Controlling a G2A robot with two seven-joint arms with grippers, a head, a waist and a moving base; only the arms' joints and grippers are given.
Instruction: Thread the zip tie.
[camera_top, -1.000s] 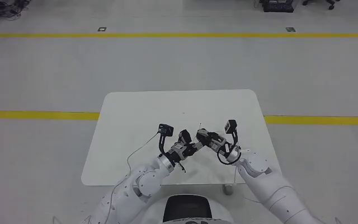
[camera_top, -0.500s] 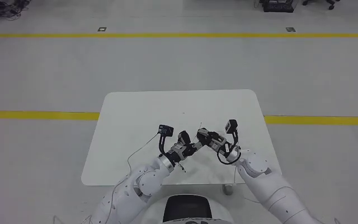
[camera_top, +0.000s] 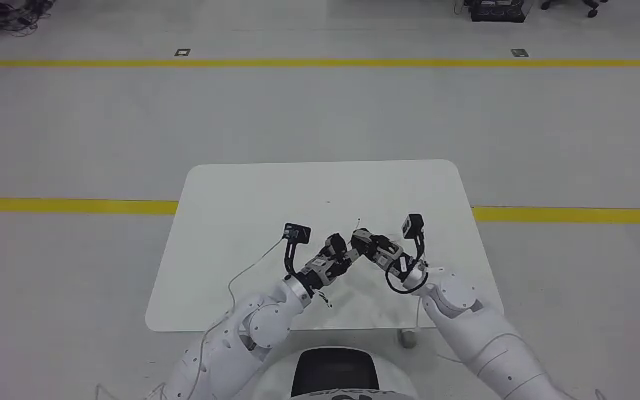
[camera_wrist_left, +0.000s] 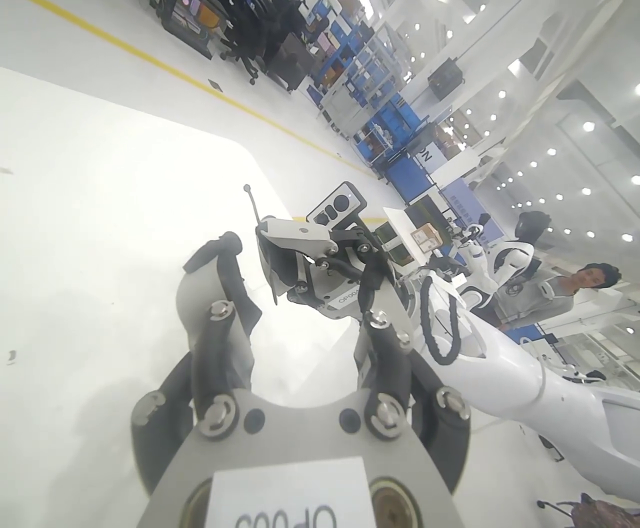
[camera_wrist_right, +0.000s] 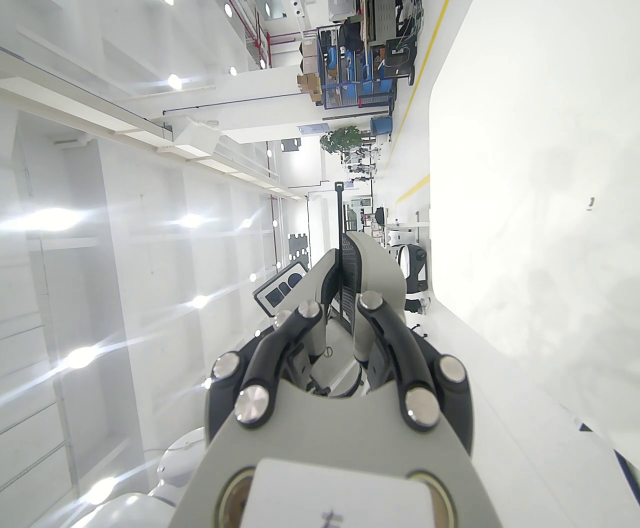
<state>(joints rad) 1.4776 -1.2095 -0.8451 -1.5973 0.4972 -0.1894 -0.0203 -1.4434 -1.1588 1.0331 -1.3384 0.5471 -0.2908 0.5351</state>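
Note:
A thin black zip tie stands out past my right gripper, which is shut on its strap, with the head at the far end. In the top view it is a fine line rising from the right gripper over the front middle of the white table. My left gripper faces it almost tip to tip. In the left wrist view the left gripper is open. The zip tie and the right gripper are between its spread fingers, the strap's loose end hanging down.
Both arms hover well above the table near its front edge. A tiny dark speck lies on the table farther back. The table's rounded corner and edge run beside the right gripper. Yellow floor lines cross behind.
The two grippers have drawn slightly closer together; the left gripper has edged toward the right one. The zip tie stays held in the right gripper.

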